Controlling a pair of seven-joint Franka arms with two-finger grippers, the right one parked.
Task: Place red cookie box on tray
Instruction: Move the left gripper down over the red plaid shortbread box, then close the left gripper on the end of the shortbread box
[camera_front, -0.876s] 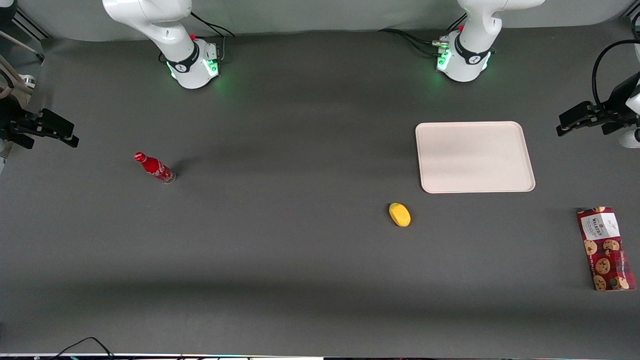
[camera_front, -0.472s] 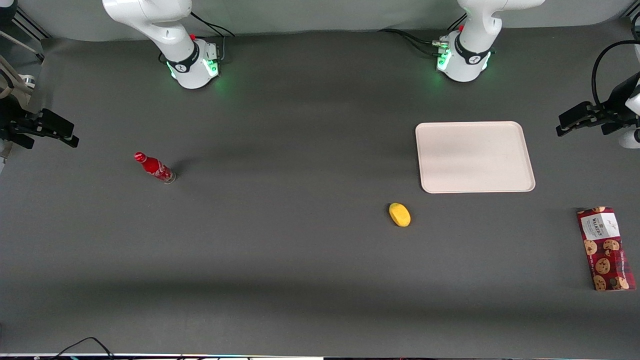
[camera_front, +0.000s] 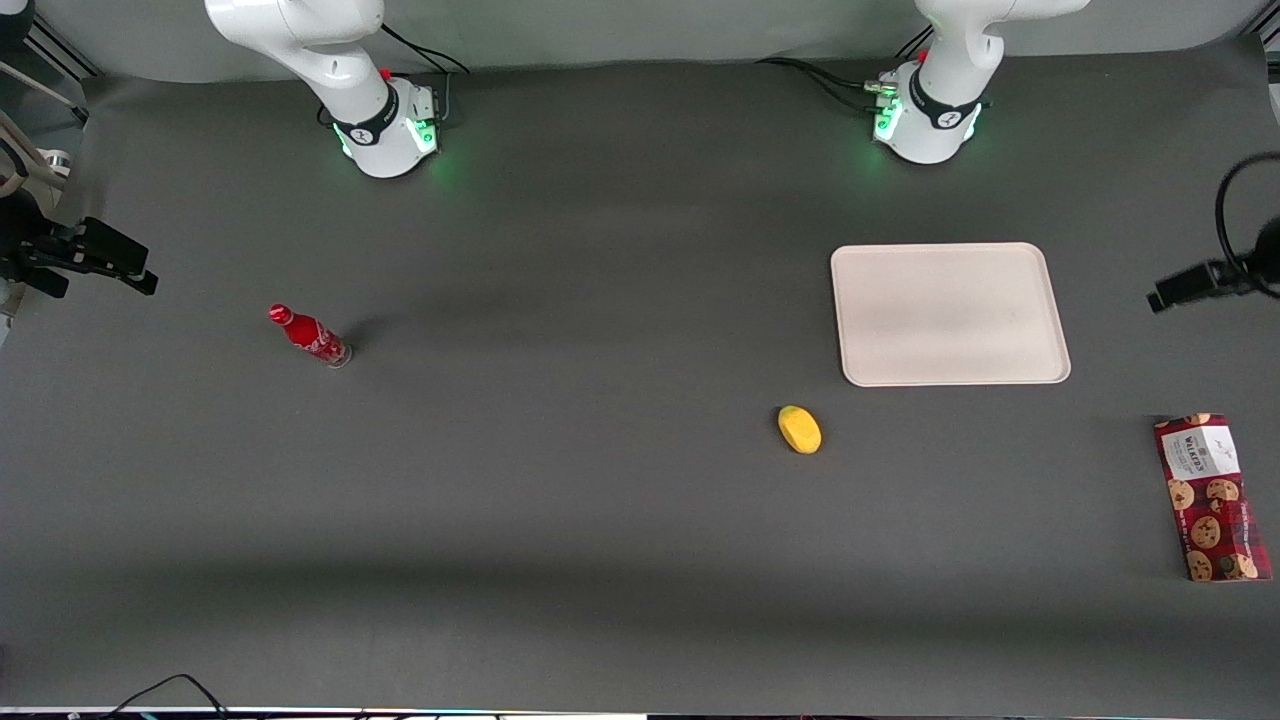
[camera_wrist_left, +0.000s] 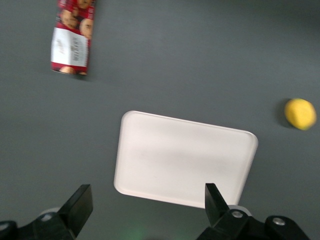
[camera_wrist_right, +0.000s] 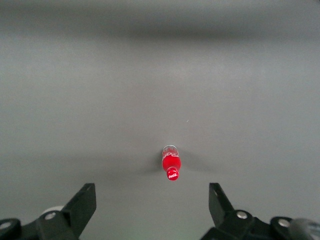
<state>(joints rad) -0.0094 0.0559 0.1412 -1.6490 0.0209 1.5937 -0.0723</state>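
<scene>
The red cookie box lies flat at the working arm's end of the table, nearer the front camera than the tray; it also shows in the left wrist view, white label end toward the tray. The cream-white tray lies flat on the mat with nothing on it, and also shows in the left wrist view. My left gripper hangs in the air at the working arm's end, farther from the front camera than the box and beside the tray. In the left wrist view my gripper is open and holds nothing.
A yellow lemon-like fruit lies near the tray's nearer corner, also in the left wrist view. A small red bottle stands toward the parked arm's end. Two arm bases stand at the back of the grey mat.
My left gripper has shifted toward the table's end and slightly nearer the front camera, and looks blurred now. The box, tray, fruit and bottle have not moved.
</scene>
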